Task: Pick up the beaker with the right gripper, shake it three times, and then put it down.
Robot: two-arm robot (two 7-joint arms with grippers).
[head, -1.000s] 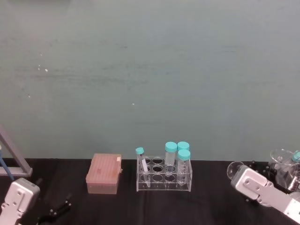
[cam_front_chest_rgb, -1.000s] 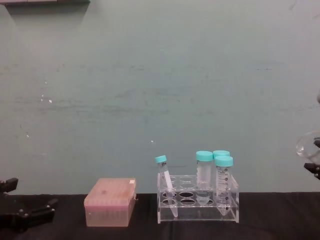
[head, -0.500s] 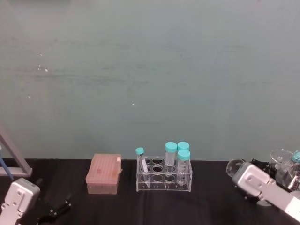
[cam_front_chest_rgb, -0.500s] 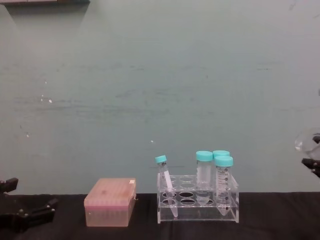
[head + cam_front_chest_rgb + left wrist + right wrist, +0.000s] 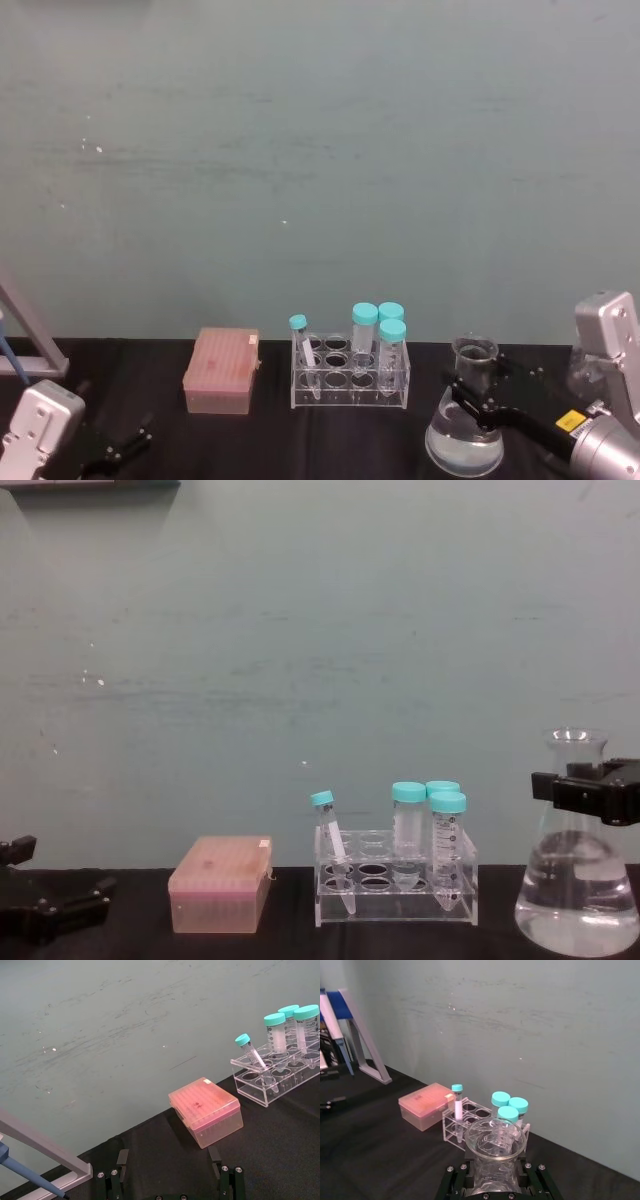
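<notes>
Pipette stand (image 5: pixel 28 338): far left, against the wall at the back of the black table (image 5: pixel 260 440).
Left gripper (image 5: pixel 169 1170): low over the table at the left, fingers spread wide with nothing between them.
Pink box (image 5: pixel 222 371): lid closed, left of centre, just beside the rack.
Tube rack (image 5: pixel 350 378): clear, at centre, holding four teal-capped tubes (image 5: pixel 392 345) (the slim leftmost one leans).
Beaker (image 5: pixel 577 885): right of the rack, upright, clear liquid filling its wide base; whether the base touches the table cannot be told.
Right gripper (image 5: pixel 582 790): black jaws closed around the beaker's neck just under the flared rim, its arm reaching in from the right.
</notes>
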